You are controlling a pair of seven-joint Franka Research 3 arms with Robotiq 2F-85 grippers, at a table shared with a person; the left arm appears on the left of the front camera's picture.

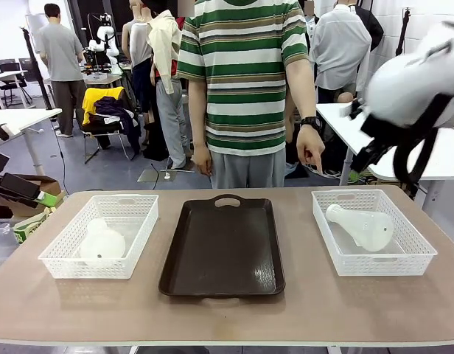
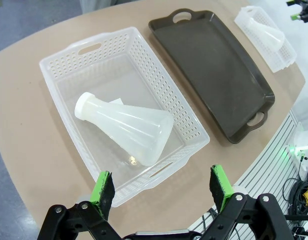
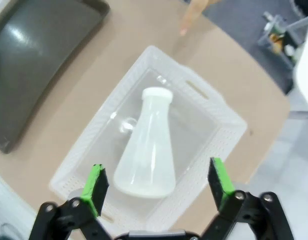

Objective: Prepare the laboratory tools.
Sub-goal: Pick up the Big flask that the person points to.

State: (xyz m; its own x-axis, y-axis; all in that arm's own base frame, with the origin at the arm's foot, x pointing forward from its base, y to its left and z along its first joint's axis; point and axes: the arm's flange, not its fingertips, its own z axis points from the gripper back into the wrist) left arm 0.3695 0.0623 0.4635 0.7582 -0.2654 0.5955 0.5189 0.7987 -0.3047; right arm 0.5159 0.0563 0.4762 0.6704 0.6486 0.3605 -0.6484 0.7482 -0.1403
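Counter [image 1: 227, 317]: tan, carries everything.
Tray [image 1: 223, 251]: dark brown, mid-counter.
Left basket [image 1: 142, 227]: left of tray.
Right basket [image 1: 385, 264]: right of tray.
Left flask [image 1: 102, 242]: lying in left basket.
Right flask [image 1: 361, 226]: lying in right basket.
Left claw [image 2: 161, 185]: spread, raised left of left basket.
Right claw [image 3: 156, 182]: spread, above right flask.

Frosted-white flasks [image 1: 362, 226]; white mesh baskets [image 1: 87, 267]; dark brown tray [image 1: 223, 251] (shirt [image 1: 245, 74]: green, white, tan stripes).

No readable text, label or number shows on anything (flasks, baskets and tray included).
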